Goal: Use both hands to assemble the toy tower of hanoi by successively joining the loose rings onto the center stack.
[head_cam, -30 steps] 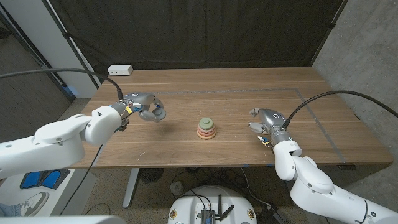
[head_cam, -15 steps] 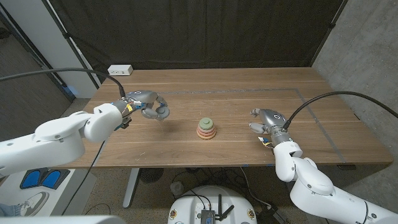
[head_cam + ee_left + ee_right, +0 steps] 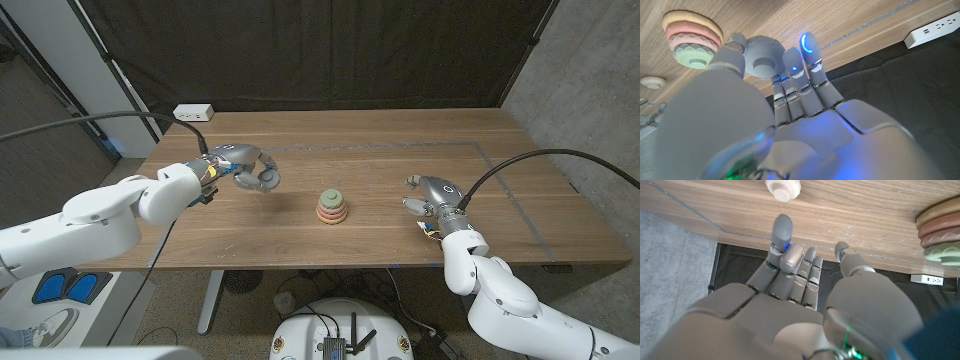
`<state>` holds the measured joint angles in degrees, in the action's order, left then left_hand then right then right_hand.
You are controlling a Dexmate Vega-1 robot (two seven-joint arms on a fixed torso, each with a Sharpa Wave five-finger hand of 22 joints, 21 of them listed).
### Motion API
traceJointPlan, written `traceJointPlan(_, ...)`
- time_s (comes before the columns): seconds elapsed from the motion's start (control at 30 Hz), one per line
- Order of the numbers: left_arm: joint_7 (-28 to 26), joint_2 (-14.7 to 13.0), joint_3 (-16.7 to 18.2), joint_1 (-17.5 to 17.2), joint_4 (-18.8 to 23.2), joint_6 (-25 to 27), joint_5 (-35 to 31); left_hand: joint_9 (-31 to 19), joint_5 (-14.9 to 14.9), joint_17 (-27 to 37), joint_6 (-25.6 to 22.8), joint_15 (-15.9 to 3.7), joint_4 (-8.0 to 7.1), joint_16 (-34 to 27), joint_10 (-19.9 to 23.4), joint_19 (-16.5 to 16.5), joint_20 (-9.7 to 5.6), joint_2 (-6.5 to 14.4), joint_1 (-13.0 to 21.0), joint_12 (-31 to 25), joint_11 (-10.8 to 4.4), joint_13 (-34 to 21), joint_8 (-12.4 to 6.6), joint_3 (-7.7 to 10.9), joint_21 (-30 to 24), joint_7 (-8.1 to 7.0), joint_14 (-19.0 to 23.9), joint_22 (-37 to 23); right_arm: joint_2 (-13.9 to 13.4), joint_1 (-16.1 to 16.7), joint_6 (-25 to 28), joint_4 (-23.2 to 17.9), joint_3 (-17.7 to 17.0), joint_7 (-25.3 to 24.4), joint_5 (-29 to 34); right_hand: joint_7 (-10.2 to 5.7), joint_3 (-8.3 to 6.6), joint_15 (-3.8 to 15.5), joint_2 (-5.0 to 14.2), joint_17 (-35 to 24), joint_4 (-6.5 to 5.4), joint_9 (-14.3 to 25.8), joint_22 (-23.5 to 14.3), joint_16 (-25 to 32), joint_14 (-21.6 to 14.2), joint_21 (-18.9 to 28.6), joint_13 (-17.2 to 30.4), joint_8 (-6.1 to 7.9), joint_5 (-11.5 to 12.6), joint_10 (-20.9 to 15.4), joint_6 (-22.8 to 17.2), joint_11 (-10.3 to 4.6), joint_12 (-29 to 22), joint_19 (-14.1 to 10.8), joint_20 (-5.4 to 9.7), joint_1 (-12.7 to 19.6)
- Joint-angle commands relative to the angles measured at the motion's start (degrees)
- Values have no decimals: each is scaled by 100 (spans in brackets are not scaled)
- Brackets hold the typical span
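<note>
Wooden bench, dark curtain behind. Left hand pinches grey ring, carried above bench toward centre stack. Right hand waits beside stack, fingers apart, empty; small white piece just beyond them.

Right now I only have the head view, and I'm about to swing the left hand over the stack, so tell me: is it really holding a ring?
Observer: Yes. In the left wrist view the left hand pinches a blue-grey round ring between its thumb and fingers.
Operator: And is the right hand holding anything?
Observer: No. In the right wrist view the right hand has its fingers apart with nothing in them.
Operator: Any loose piece near it?
Observer: A small white round piece lies on the wooden table just past the fingertips, not touching them.
</note>
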<state>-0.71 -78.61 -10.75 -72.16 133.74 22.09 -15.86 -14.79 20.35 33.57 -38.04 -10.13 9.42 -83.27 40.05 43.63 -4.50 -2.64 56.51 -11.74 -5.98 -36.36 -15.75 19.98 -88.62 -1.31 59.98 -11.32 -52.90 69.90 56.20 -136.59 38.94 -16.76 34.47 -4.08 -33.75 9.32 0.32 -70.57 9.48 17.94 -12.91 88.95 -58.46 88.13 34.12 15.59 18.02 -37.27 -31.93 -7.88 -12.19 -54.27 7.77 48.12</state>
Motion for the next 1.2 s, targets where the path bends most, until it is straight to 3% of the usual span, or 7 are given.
traceJointPlan(0.03,322,307,-411,503,-118,-341,-242,-28,9,26,-71,-246,-20,8,390,21,-752,62,4,-14,-327,-18,13,-12,1,-7,57,-13,-48,117,69,-98,-32,-135,-37,5,-36,295,4,-16,13,30,-22,14,-24,25,24,-25,33,-10,-36,14,5,-53,467,34)
traceJointPlan(0.37,354,663,-683,773,-227,-706,-427,-33,9,54,-105,-246,-9,-5,406,19,-755,78,32,-9,-352,-19,10,-1,-2,-29,73,-19,-120,278,138,-218,-88,-292,-25,28,-40,295,8,-16,15,33,-13,15,-26,15,31,-23,35,-15,-50,15,4,-42,467,43)
traceJointPlan(0.57,668,912,-986,1184,-368,-1042,-604,-37,12,58,-115,-246,-2,11,410,11,-753,85,56,1,-359,-15,17,7,-2,-38,53,-21,-143,478,177,-305,-206,-478,-64,19,-42,295,9,-16,15,33,-22,16,-27,24,31,-27,36,-25,-52,15,4,-50,467,46)
traceJointPlan(1.2,1343,1637,-1543,1991,-836,-1536,-904,-43,9,107,-144,-245,-5,7,425,-1,-753,82,63,4,-378,-27,27,6,-24,-67,57,-60,-227,382,224,-367,-138,-400,-21,12,-43,294,8,-15,12,33,-18,14,-28,20,36,-37,37,-19,-53,17,14,-45,467,50)
